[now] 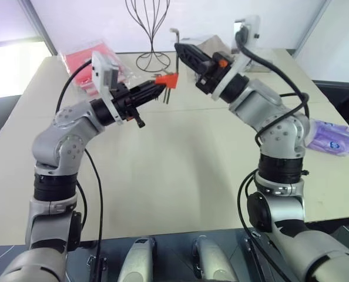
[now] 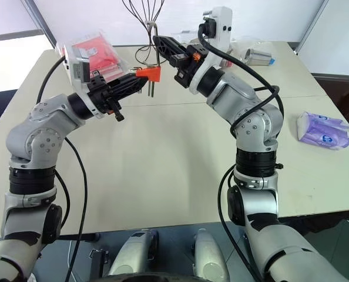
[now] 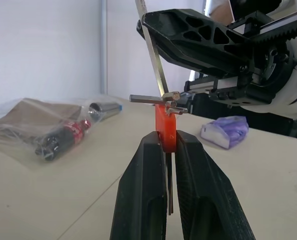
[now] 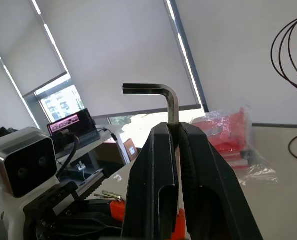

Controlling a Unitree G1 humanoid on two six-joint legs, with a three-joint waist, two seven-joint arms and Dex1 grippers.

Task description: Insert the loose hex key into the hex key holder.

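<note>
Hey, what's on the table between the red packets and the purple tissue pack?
In the right eye view, between the red packets and the purple tissue pack, bare table lies beneath both raised arms; a wire stand sits farther back.

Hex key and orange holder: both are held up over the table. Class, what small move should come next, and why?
Probably a small guided push: the right gripper is shut on the hex key, whose long end already meets the top of the orange holder clamped by the left gripper. Lining the end up with a free slot and easing it in looks right.
</note>
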